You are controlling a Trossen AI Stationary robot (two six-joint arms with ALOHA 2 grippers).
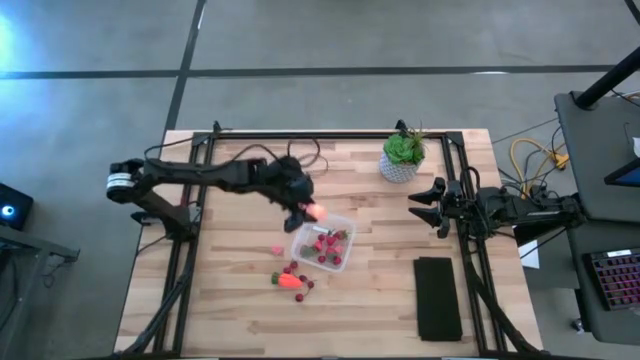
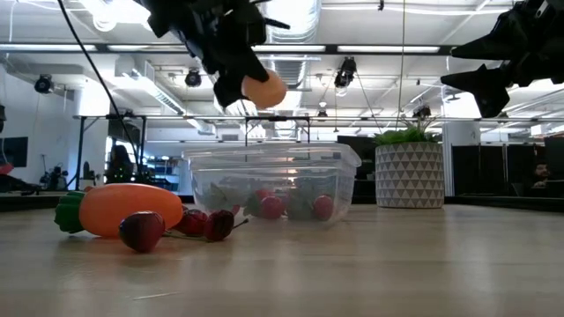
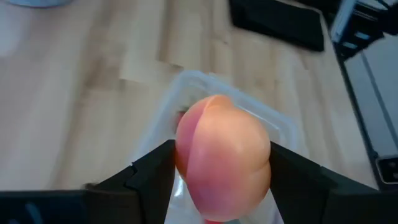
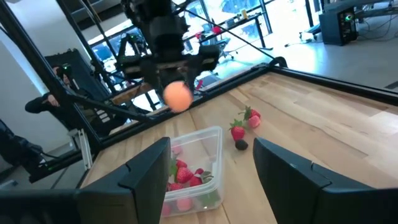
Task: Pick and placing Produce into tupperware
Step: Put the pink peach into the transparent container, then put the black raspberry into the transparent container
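Observation:
A pink-orange round fruit (image 1: pixel 317 211) hangs in the air above the far left corner of the clear tupperware (image 1: pixel 322 243), with my left gripper (image 1: pixel 311 210) shut on it. Several red strawberry pieces (image 4: pixel 183 174) lie inside the box. On the wood near the box lie an orange carrot (image 1: pixel 290 281), a few dark red pieces (image 2: pixel 141 231) and a pink piece (image 1: pixel 278 250). My right gripper (image 1: pixel 425 206) waits open at the table's right side, nothing between its fingers. My left gripper pinches the round fruit by two opposite sides (image 3: pixel 186 158) between its two fingers (image 3: pixel 152 171). The fingers slant down at it from the table's left side. The fruit is lifted clear, well above the tupperware's rim (image 2: pixel 264 157).
A potted green plant (image 1: pixel 402 158) stands at the far right of the table. A flat black slab (image 1: pixel 438 298) lies near the right front. Bare wood stretches along the near edge and the left side. Black frame rails (image 1: pixel 190 230) run along both sides.

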